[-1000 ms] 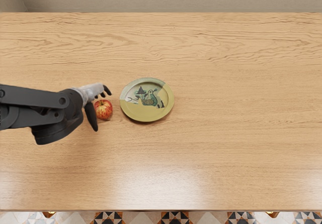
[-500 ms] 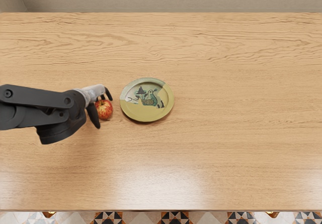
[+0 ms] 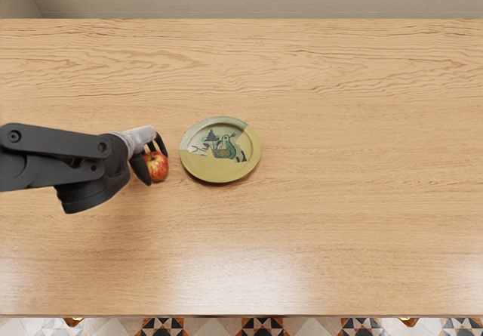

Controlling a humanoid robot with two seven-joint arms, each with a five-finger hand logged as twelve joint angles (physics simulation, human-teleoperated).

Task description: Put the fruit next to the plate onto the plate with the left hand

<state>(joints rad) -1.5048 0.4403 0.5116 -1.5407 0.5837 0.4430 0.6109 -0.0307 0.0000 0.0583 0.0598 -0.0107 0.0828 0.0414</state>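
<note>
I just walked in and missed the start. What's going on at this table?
The left robot hand, its arm reaching in from the left edge, has its fingers curled around a red apple. The apple sits on the wooden table just left of the plate, not lifted yet. The plate carries only its painted bird design. The right arm is out of view.

Your left arm (image 3: 45, 158), at nine o'clock in the head view, is built of rounded matte dark-grey links with small round pivot caps. Your left hand (image 3: 140, 149) has a pale grey back and black fingers (image 3: 141, 172).
</note>
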